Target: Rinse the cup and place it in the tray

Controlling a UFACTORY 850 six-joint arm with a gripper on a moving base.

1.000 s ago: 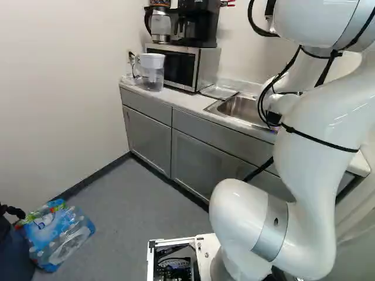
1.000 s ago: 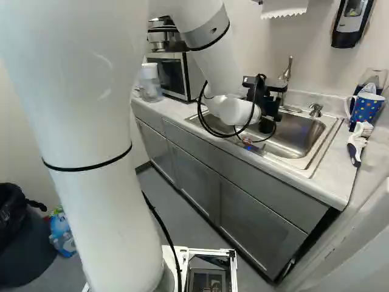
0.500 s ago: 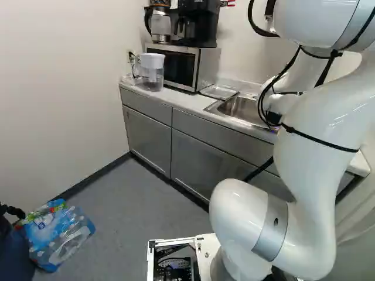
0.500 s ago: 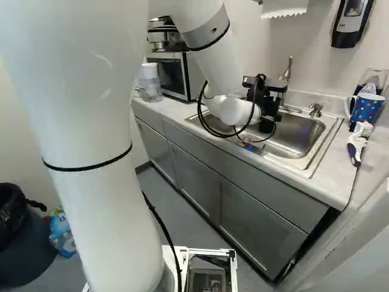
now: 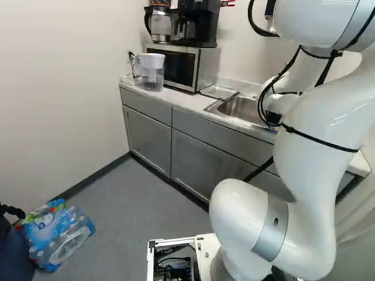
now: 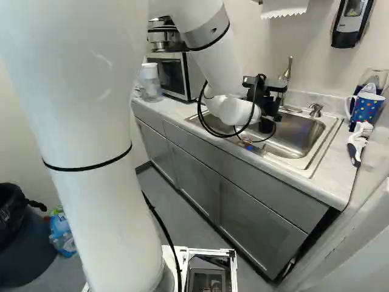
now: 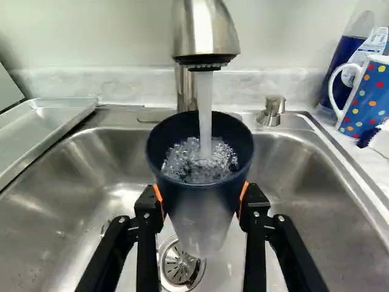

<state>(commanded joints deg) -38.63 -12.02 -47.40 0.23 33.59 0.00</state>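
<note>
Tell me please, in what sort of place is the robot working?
Probably an office kitchenette: a steel sink with running faucet, a microwave and a coffee maker.

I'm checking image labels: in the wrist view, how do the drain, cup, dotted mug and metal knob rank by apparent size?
Cup
Dotted mug, partly cut off
Drain, partly hidden behind the cup
Metal knob

Left base view: microwave (image 5: 179, 69) at twelve o'clock, coffee maker (image 5: 202, 26) atop it; pitcher (image 5: 153, 77) at eleven, on the counter (image 5: 184, 100); bottle pack (image 5: 64, 237) at eight. Right base view: dotted mug (image 6: 366, 109) and brush (image 6: 355, 149) at three; wall dispenser (image 6: 349, 27) at two.
</note>
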